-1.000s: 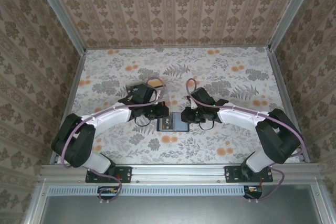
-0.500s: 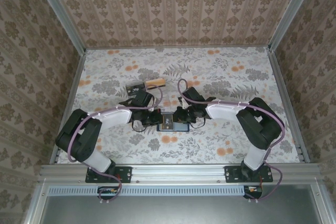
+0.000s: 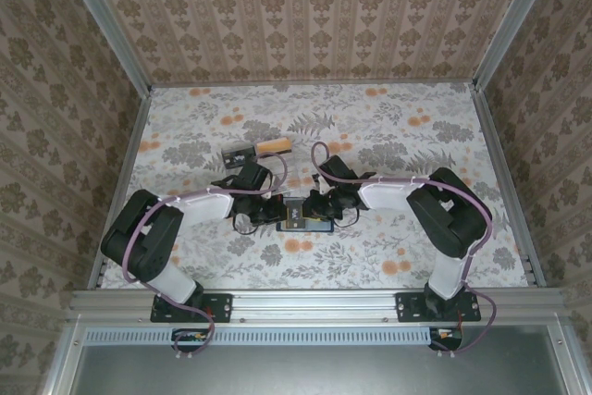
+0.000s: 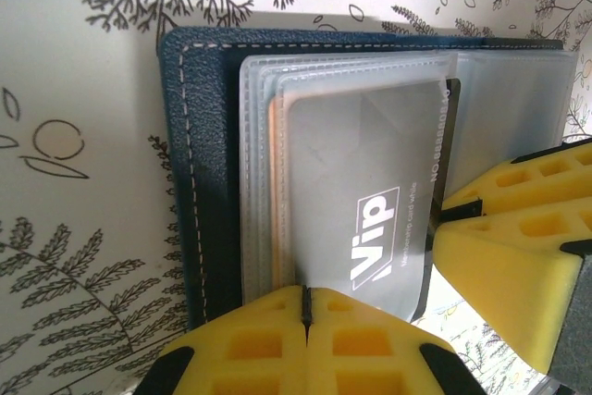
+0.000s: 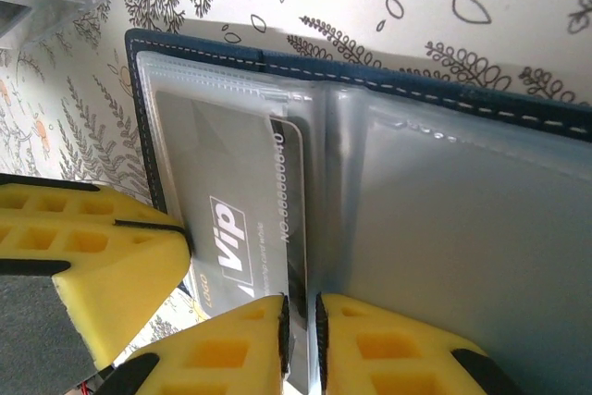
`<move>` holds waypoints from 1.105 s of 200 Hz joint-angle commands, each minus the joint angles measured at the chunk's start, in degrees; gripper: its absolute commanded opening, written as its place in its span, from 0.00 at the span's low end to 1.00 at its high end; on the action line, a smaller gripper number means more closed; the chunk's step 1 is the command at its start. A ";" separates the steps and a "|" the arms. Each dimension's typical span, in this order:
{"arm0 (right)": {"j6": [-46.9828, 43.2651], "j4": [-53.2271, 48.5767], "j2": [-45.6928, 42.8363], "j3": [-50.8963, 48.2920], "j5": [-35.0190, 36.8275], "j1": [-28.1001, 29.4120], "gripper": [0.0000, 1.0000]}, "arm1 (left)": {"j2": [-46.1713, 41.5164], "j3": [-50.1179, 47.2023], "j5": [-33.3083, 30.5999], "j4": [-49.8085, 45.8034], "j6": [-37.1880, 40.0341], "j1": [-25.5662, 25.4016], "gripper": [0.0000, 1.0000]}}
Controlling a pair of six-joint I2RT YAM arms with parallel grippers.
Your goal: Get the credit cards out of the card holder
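pose: in the top view both arms are folded inward, elbows out, forearms low over the desk, meeting nose to nose at its middle. the left arm comes in from the left, the right arm from the right

left end effector: closed, yellow fingers flush together, tips set over the near edge of the clear sleeves of the wallet. whether it presses down or merely touches cannot be told

right end effector: partly open at the end of the black card, which sticks partly out of its sleeve. whether sleeve film is between the fingers too is unclear

wallet: open flat on the desk between the two end effectors, navy with pale stitching

hidden or unclear: the fingers cover the near end of the card and sleeves. a thin orange edge shows behind the front sleeves; what it belongs to cannot be made out. in the top view the wrists cover most of the wallet. an orange strip by a clear tray farther back is too small to identify
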 commanded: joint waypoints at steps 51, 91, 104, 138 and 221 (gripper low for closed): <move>0.79 -0.28 0.81 0.75 -0.41 0.30 0.00 | 1.06 -0.61 -0.83 -1.26 0.70 -0.09 0.00; 0.08 -1.50 -1.66 -0.71 0.75 -0.44 0.00 | 0.35 -0.62 -1.17 -2.20 1.21 0.39 0.00; -0.05 -1.62 -2.45 -1.44 0.77 -0.99 0.00 | 0.18 -0.72 -1.17 -2.43 1.38 0.53 0.00; -0.27 -1.81 -3.52 -2.52 0.63 -1.63 0.00 | 0.26 -0.74 -1.08 -2.61 1.60 0.70 0.00; 1.04 1.32 -0.83 -2.11 -0.92 -1.63 0.22 | 1.71 -0.65 -0.03 -1.57 1.35 0.44 0.00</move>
